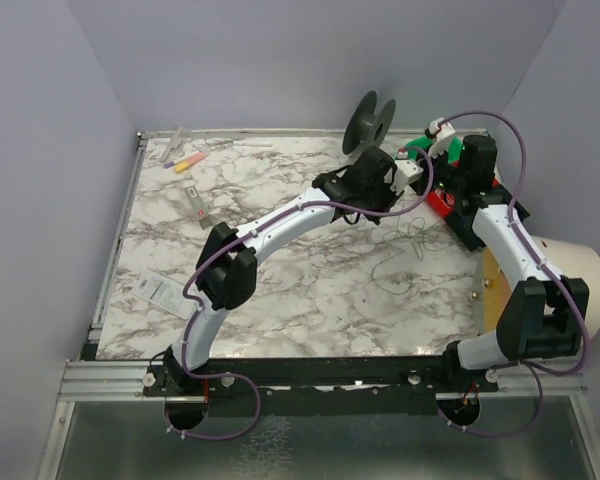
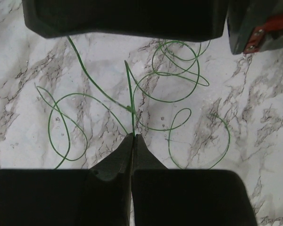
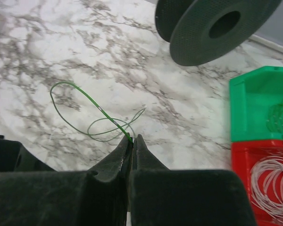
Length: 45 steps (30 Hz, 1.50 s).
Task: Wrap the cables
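Item 1, near left: I am seeing a flat white printed packet (image 1: 158, 289) lying on the white, grey-veined marble tabletop (image 1: 280, 300).

Item 2, mid-table, right of centre: a hair-thin green wire cable (image 1: 408, 243) is lying in loose, overlapping curls and open loops, far thinner than a finger. In the overhead view it is reading as a faint grey-green scribble. In both wrist views it is showing bright green.

Item 3: the left gripper (image 2: 133, 137) is hovering over that tangle. Its jaws are pressing together on a strand that is rising from the loops to the fingertips.

Item 4, further right: the right gripper (image 3: 132, 139) is likewise clenching a strand of the same green wire. Its jaws are meeting tip to tip, and one wide loop is trailing away to its left over the marble.

Item 5, beyond it: a red plastic bin (image 3: 240, 160) is holding pale whitish coiled loops (image 3: 266, 165). A green plastic bin (image 3: 259, 103) is sitting directly behind it, touching.

Item 6, far edge: a black round spool (image 1: 370, 120) is standing on its rim.
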Motion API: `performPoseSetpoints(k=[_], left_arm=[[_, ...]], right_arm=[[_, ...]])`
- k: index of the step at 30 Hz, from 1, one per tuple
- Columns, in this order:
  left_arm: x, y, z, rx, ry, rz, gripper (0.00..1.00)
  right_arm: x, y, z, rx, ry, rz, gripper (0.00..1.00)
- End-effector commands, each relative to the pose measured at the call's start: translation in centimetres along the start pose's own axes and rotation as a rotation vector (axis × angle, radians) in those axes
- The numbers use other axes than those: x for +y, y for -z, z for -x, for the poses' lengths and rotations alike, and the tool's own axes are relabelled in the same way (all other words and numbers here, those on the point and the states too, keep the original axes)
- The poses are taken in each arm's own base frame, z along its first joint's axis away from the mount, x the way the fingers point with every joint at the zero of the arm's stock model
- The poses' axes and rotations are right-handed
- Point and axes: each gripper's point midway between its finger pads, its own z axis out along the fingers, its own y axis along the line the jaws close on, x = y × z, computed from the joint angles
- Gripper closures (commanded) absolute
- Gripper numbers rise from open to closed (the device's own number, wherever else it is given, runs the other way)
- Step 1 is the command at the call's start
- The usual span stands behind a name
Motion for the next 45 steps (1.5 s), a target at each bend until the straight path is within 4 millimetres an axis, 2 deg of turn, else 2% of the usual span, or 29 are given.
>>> performPoseSetpoints(k=[1, 3, 10, 15, 24, 27, 33, 40, 41, 42, 45], left_arm=[[1.0, 4.0, 6.5, -0.223, -0.006, 0.059, 1.0], [1.0, 4.2, 6.6, -0.226, -0.011, 0.059, 1.0], [0.6, 5.8, 8.5, -0.272, -0.023, 0.045, 1.0], [-0.2, 6.1, 8.8, -0.274, -0.025, 0.015, 1.0], [-2.9, 5.3, 7.2, -0.223, -0.072, -0.061, 1.0], [-3.1, 4.9, 6.3, -0.198, -0.095, -0.034, 1.0], [-2.0, 4.6, 5.1, -0.168, -0.106, 0.036, 1.0], [-3.1, 4.6, 4.5, -0.155, -0.12, -0.019, 0.99], [-3.3, 4.8, 4.6, -0.158, -0.122, -0.03, 0.89], [-3.5, 5.2, 4.9, -0.165, -0.125, -0.037, 0.75], [-3.5, 7.0, 6.4, -0.194, -0.137, -0.03, 0.22]], right_arm=[[3.1, 0.7, -1.2, 0.063, -0.19, 0.218, 1.0], [3.8, 0.5, -1.1, 0.064, -0.234, 0.262, 1.0], [2.3, -0.5, -3.2, 0.103, -0.29, 0.255, 0.99], [0.9, -1.0, -3.3, 0.096, -0.265, 0.183, 0.99], [-3.0, -0.7, -1.2, 0.031, -0.212, -0.044, 1.0], [-2.9, -0.6, -0.4, 0.036, -0.183, -0.025, 1.0], [-2.9, 0.2, 0.8, 0.04, -0.129, -0.015, 1.0], [-3.8, 1.1, 2.6, 0.014, -0.086, -0.076, 1.0], [-3.9, 1.2, 2.9, 0.013, -0.086, -0.085, 1.0], [-4.1, 1.4, 3.3, 0.015, -0.088, -0.094, 1.0], [-4.3, 1.9, 3.9, 0.038, -0.111, -0.111, 0.99]])
